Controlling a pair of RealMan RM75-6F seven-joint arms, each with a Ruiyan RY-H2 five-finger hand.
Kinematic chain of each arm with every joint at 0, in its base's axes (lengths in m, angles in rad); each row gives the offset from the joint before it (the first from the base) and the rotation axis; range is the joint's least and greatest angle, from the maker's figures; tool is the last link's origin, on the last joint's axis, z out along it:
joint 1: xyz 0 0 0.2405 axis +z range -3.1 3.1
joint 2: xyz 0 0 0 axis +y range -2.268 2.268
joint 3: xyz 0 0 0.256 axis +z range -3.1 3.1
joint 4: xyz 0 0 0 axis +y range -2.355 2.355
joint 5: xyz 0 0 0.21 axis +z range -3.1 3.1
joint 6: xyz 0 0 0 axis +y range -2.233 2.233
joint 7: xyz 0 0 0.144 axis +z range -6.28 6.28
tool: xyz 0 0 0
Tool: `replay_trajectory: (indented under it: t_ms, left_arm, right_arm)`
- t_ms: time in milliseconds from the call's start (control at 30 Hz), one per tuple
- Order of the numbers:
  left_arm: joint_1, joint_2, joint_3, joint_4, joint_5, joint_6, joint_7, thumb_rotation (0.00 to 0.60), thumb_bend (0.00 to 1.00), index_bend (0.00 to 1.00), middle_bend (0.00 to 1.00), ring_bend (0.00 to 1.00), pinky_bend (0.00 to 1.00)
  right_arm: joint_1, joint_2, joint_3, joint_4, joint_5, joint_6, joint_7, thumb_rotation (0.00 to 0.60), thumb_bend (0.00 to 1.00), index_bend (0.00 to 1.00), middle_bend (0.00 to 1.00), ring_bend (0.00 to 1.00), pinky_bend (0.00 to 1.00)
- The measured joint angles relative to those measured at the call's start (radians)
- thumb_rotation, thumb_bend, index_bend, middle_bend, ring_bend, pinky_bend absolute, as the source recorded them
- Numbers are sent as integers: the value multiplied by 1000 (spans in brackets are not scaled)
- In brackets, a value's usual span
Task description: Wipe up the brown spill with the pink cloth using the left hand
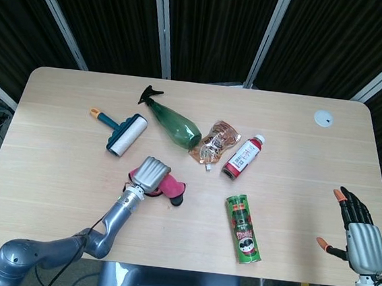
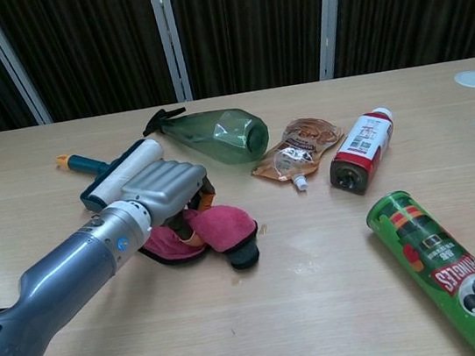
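Observation:
My left hand (image 1: 151,174) rests on top of the pink cloth (image 1: 172,186), fingers curled down and gripping its bunched left part. In the chest view the same left hand (image 2: 167,191) covers the rear of the pink cloth (image 2: 225,225), whose dark end pokes out at the front right. A tiny brown speck (image 2: 262,227) lies just right of the cloth; no larger brown spill shows. My right hand (image 1: 356,228) hangs off the table's right front corner, fingers spread and holding nothing; it shows in the head view only.
Behind the cloth lie a lint roller (image 2: 119,177), a green spray bottle (image 2: 218,132), a brown pouch (image 2: 299,145) and a red bottle (image 2: 360,150). A green chips can (image 2: 448,275) lies at the front right. A white disc (image 1: 323,118) sits far right.

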Motion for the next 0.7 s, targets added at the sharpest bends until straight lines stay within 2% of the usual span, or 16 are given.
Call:
replay_trajectory:
  t_ms: [267,533,700]
  left_arm:
    - [22,26,11,-108,15,18,0,600,413,864,669,575,570]
    - [40,11,28,-251,30,40,13,600,413,864,670,575,570]
    - [53,10,41,-291,32,44,35,600,413,864,670,575,570]
  right_arm:
    - [6,-6,3,-1,2,-7,-5,600,42,0,0,0,111]
    - [4,-5,0,0,-2,-4,-6,600,41,0,0,0,110]
    - [1,-4,-3,-1,-3,-2,-13,600,42,0,0,0,110]
